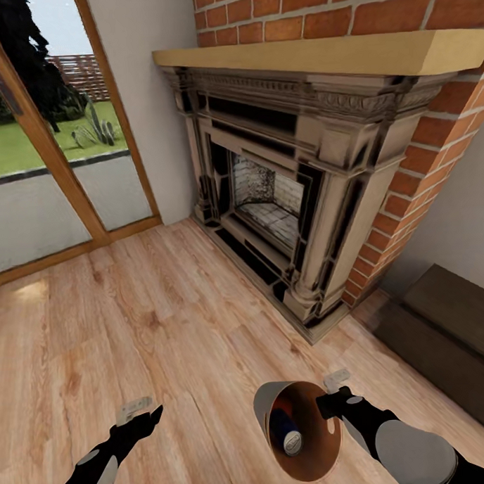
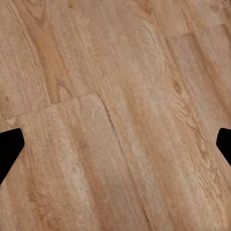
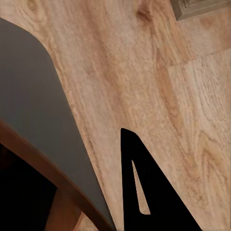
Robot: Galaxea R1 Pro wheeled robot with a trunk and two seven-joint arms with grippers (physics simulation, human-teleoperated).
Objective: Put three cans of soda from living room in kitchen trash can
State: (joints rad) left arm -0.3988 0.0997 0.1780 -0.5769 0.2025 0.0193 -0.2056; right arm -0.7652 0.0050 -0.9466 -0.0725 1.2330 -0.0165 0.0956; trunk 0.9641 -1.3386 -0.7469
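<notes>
Soda can (image 1: 285, 431), the dark blue one, already lies inside the tash can (image 1: 329, 456), which your right tool (image 1: 325, 405) holds by the rim, one finger (image 3: 154, 192) outside the grey wall. The bin is tipped, its open mouth turned toward the head camera, so the can rests on the orange-brown inner wall, silvery end toward the opening. That tilt is what your coming move turns on: I'd judge that if the mouth dips lower as you drive, the can could roll out.

Your left tool (image 1: 140, 414) hangs released and empty above the wood floor (image 2: 115, 96), its fingertips spread wide in the left wrist view. It sits well apart from the bin, so the right arm alone carries the load.

You face the red-brick fireplace (image 1: 282, 191), glass doors (image 1: 47, 138) to its left. No other soda cans show outside the bin, so you likely need to turn to find them.
</notes>
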